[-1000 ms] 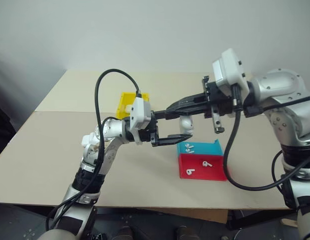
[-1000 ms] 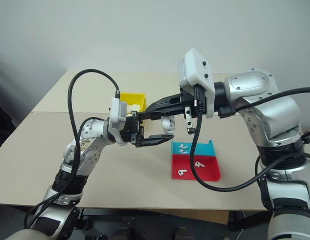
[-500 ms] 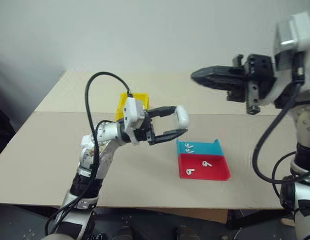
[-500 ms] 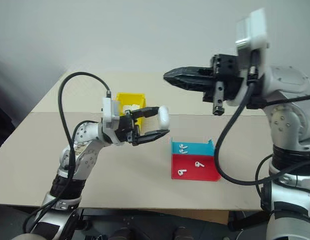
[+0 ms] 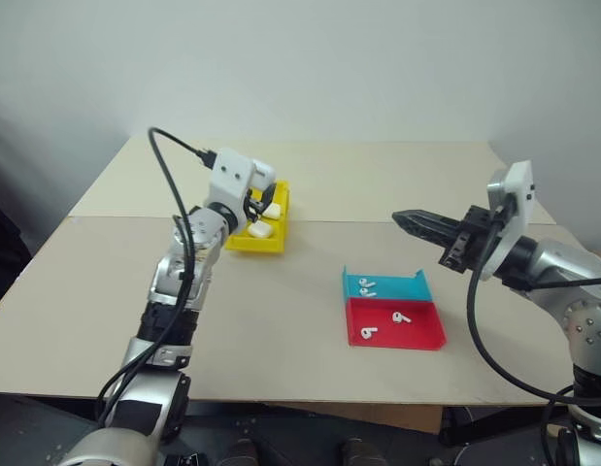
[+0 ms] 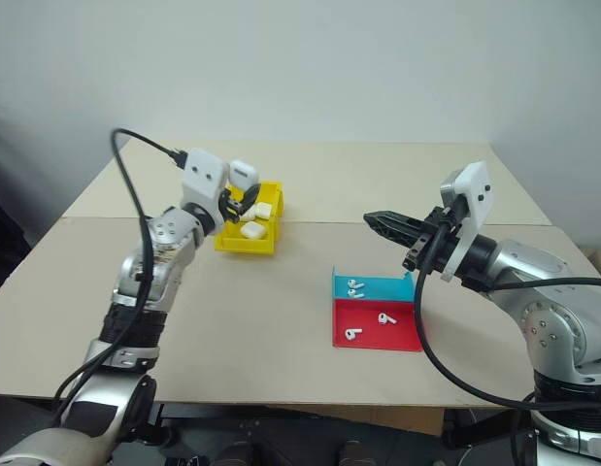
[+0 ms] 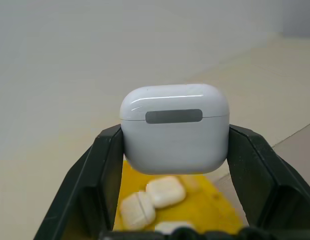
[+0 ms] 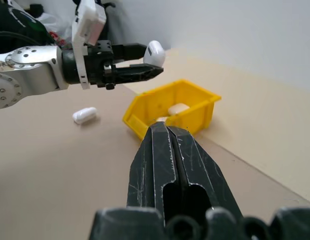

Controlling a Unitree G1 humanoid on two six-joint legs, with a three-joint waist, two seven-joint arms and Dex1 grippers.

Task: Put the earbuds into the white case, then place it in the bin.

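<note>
The left pincer (image 6: 244,190) pinched the white case (image 7: 174,128) between its two black fingers, lid shut, and held it in the air directly above the bin (image 5: 240,243), which stood on the bench (image 5: 281,320) toward the robot's left and already contained several similar white cases (image 7: 165,191). A second before, this pincer had held the case near the middle of the bench, nose to nose with the right pincer; it had since carried the case outward and to the left until it hung over the yellow walls. The right pincer (image 6: 378,219) had meanwhile drawn back to the robot's right and sat with its fingers pressed together, gripping nothing, pointing level across the bench above the blue-and-red tray (image 5: 431,339). Four earbuds (image 5: 367,287) lay in that tray, two in the blue half and two in the red half. Another small white case-like object (image 8: 85,115) lay on the bench beside the bin. Judged from this arrangement, the loading of the case appeared complete and the placing step was under way: the case was lined up over the bin but not yet released, so what remained was to lower it and spread the left fingers.
</note>
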